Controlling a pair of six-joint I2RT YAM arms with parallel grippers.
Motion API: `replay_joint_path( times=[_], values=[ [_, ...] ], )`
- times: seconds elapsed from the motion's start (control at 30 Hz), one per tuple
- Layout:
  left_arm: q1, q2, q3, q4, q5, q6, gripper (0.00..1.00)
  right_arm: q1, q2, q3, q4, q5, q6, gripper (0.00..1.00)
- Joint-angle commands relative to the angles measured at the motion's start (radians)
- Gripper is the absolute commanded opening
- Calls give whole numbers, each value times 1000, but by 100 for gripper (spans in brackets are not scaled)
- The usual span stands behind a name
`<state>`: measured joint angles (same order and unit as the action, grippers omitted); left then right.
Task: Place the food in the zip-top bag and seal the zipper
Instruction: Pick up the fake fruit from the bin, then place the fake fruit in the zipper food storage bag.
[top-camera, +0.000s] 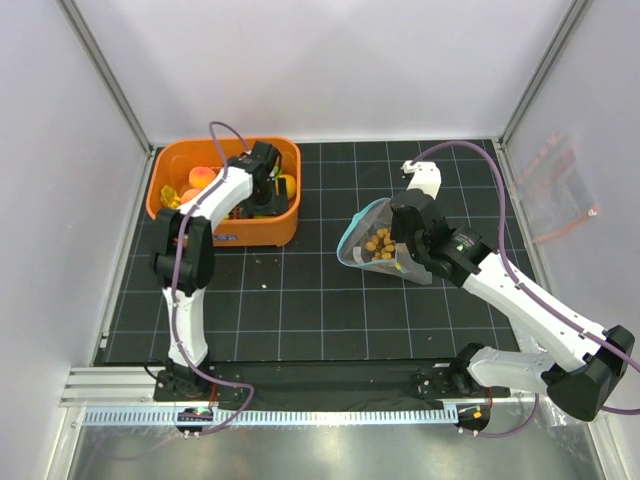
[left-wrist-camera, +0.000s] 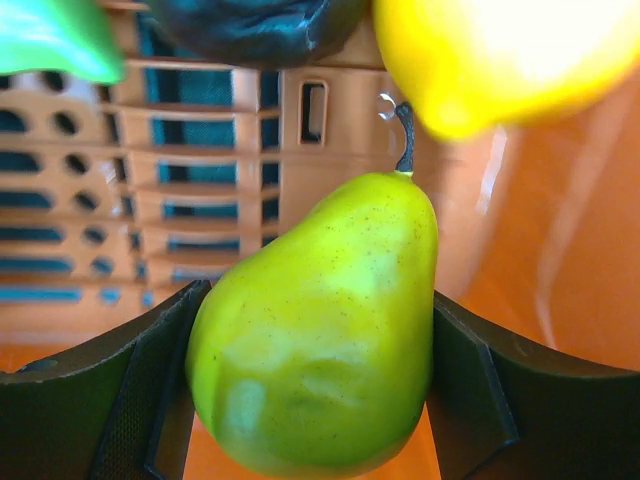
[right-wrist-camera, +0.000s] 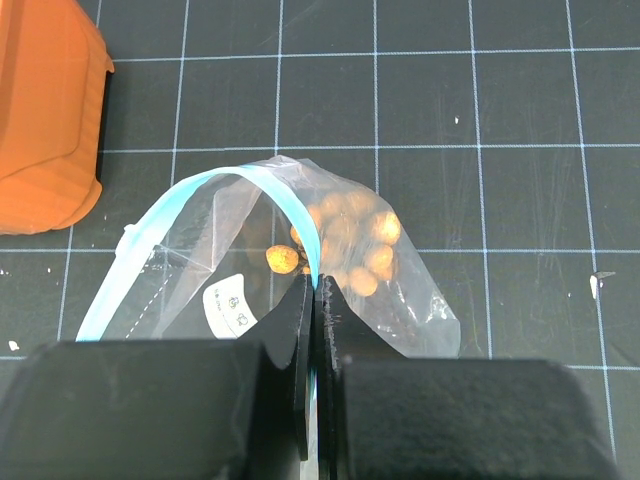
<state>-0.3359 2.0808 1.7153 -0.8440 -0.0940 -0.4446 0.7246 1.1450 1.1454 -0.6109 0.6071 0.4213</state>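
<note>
The blurred lemon (left-wrist-camera: 500, 60) (top right) and a green piece (left-wrist-camera: 50, 35) are cut off by the edge

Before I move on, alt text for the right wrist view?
The right arm's fingers are shut on the teal zipper of a clear zip-top bag, its mouth arched open over a black gridded mat. Small brown balls lie inside the bag; an orange basket shows at upper left.

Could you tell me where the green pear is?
Left wrist view: the pear sits between the left gripper's fingers, inside the orange basket at the table's far left.
</note>
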Motion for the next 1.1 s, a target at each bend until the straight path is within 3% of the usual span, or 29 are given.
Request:
replay_joint_path(
  times=[0.0,0.4,0.73,0.87,1.07],
  values=[
    [8,-183,1,17,-6,3,26,2,-19,5,40,6,1,1],
    [17,-493,-120,118,60,-14,20,2,-25,1,43,3,-4,1],
    [5,-620,-189,184,301,-111,19,1,-14,7,46,-43,1,1],
    [-87,-660,-191,232,336,-170,17,2,-19,8,49,-69,4,1],
    [-314,-711,-238,324,234,-224,16,1,-31,7,46,-67,27,1]
  ],
)
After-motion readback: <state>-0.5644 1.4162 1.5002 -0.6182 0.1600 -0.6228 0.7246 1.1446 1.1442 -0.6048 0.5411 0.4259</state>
